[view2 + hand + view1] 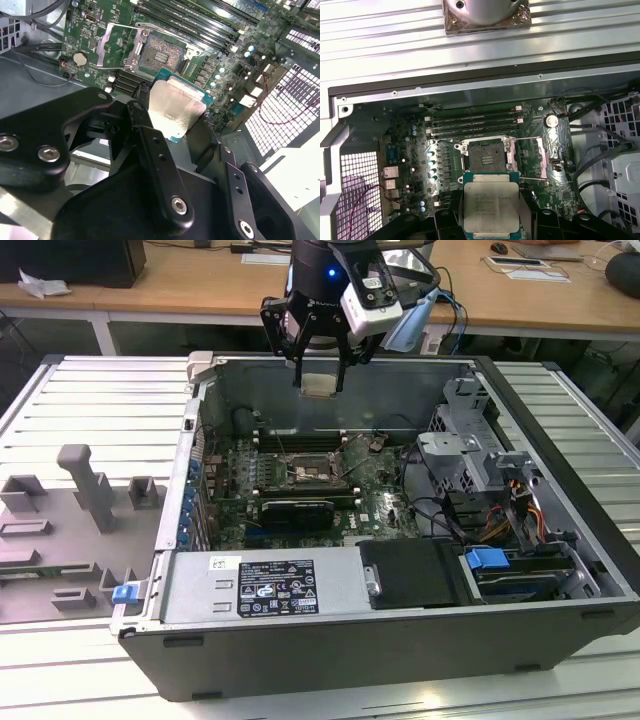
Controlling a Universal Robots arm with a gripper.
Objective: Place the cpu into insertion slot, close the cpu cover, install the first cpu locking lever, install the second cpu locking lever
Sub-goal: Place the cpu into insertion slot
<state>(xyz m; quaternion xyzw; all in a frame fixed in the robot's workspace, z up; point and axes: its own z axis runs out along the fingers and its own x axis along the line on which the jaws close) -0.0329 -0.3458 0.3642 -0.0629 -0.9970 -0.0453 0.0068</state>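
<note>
Jaws clamp the cpu [319, 384] at the empty insertion slot's [305, 472] twelve o'clock in the exterior view; the cpu cover [103, 47] stands open. All four steps remain.

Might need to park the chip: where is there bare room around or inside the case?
Bare ribbed table lies behind and in front of the grey fixtures, and beside the case at the exterior view's right. Inside is crowded: memory slots, black card and cables hem the insertion slot. The gripper holds the cpu.
</note>
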